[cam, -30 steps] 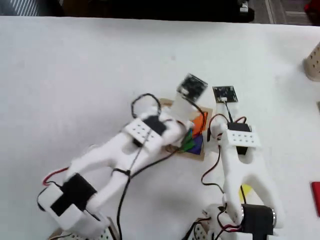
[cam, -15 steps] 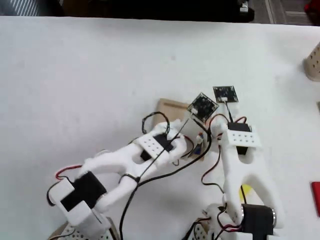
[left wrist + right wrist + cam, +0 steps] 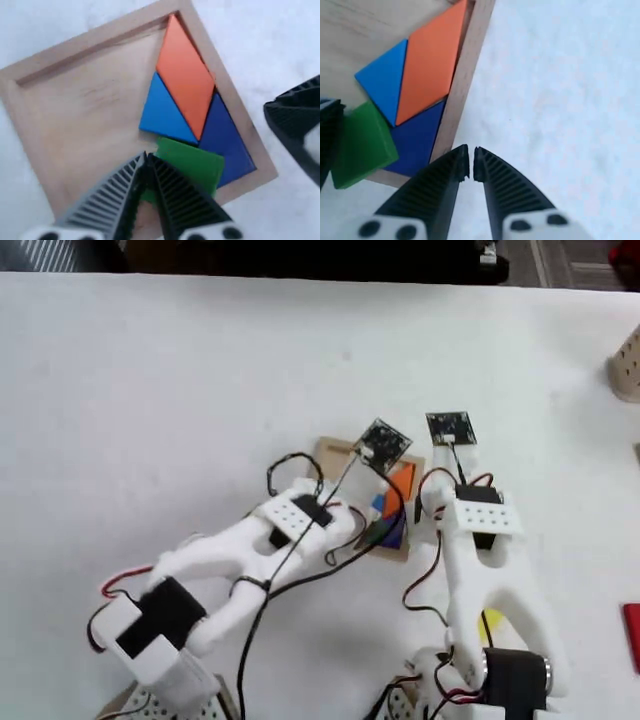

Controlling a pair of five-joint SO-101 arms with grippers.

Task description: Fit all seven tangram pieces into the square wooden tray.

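The square wooden tray (image 3: 100,37) holds an orange parallelogram (image 3: 184,75), a light blue triangle (image 3: 162,112), a dark blue triangle (image 3: 225,140) and a green square (image 3: 192,165), all along one side. The green square (image 3: 362,145) lies tilted, and one edge seems to rest over the tray rim (image 3: 465,85). My left gripper (image 3: 147,160) is shut, with its tips touching the green square's edge. My right gripper (image 3: 471,162) is shut over the white table, just outside the rim by the dark blue triangle (image 3: 417,140). In the high view both arms meet at the tray (image 3: 335,450).
A yellow piece (image 3: 491,621) lies on the table under the right arm. A red thing (image 3: 632,635) sits at the right edge and a beige perforated object (image 3: 625,365) at the far right. The table behind the tray is bare white.
The left arm swung over the tray and hid the pieces, then shifted back a little so they show again. The right arm has kept still.
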